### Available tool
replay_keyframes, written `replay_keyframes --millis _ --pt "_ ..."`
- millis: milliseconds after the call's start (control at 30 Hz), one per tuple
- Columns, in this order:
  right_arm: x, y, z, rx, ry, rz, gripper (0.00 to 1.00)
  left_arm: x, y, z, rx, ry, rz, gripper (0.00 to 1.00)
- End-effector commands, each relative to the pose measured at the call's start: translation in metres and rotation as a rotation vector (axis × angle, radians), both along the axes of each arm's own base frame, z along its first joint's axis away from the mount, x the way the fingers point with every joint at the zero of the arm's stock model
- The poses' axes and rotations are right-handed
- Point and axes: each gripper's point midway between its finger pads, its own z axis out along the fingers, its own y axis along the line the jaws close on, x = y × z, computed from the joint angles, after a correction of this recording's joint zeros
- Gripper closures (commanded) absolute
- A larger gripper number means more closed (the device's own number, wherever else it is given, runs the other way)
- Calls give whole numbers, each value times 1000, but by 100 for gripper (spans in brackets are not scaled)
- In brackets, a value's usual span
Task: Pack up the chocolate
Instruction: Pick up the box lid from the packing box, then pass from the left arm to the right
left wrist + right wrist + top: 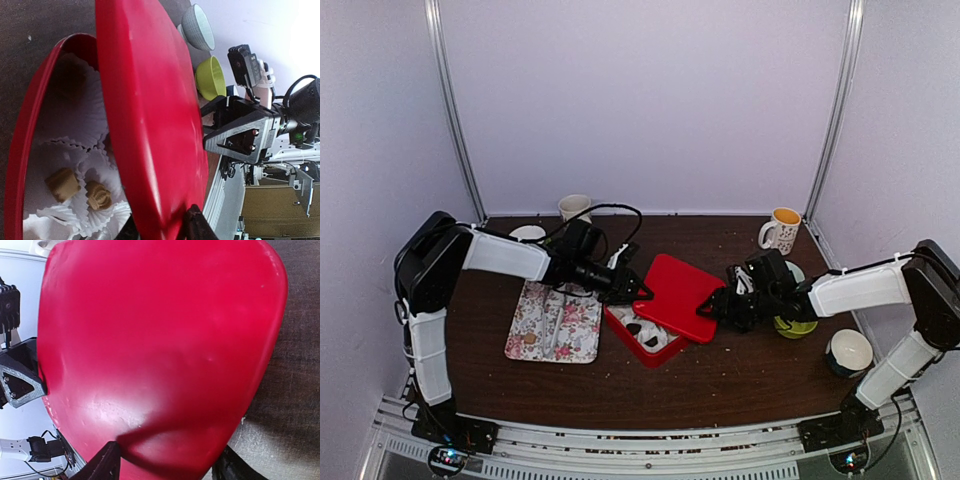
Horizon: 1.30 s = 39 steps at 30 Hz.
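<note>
The red box [629, 333] lies open at mid-table, lined with white paper cups. Tan chocolate [63, 184] pieces sit in the cups, with dark pieces [634, 328] beside them. The red lid [678, 293] hangs tilted over the box's right side. At the lid's left edge my left gripper [638, 292] [160, 227] is closing, one finger [196, 226] on each face of the rim. My right gripper [712, 308] [167, 460] holds the lid's opposite end, its fingers [102, 462] spread wide across the narrow tip and touching both sides.
A floral tray [575, 345] with metal tongs [556, 325] lies left of the box. A white mug [576, 207] and small dish [527, 233] stand at the back left, a patterned mug [782, 230] back right. A green bowl [795, 325] and a white bowl [848, 352] sit under the right arm.
</note>
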Motion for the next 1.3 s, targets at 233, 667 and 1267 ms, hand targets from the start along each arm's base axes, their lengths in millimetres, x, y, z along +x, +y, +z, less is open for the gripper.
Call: replay_keyframes --millis 233,667,1267 --pt "18 7 35 17 -140 24 39 -10 2 24 -39 -50 -8 81" --pt "40 19 94 -39 -343 245 24 -25 30 109 -409 -47 276 84" --pt "41 10 107 78 -358 255 21 -24 51 144 -628 -83 389 94"
